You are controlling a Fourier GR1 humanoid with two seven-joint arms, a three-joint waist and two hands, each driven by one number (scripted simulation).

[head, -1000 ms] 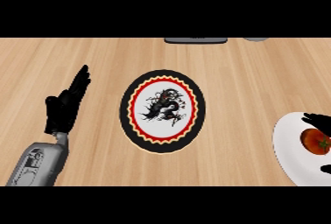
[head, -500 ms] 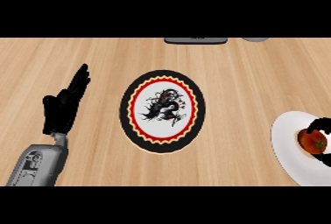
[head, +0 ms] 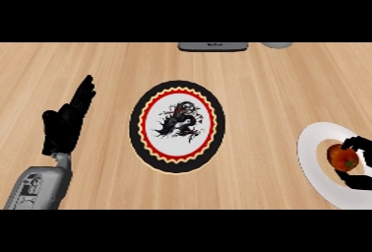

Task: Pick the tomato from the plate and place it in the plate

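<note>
Right hand [head: 358,165] at the view's right edge: fingers and thumb curled round the tomato [head: 342,157], one finger arched over its top, the thumb below it. The tomato sits on the white plate [head: 314,156], partly cut off by the frame; whether it is lifted clear cannot be told. Left hand [head: 65,123] rests at the left — fingers straight and together, pointing up, touching nothing. Between the hands lies the patterned plate [head: 176,126] (black rim, red ring, dark figure at centre) — bare, on the wooden counter [head: 276,93].
</note>
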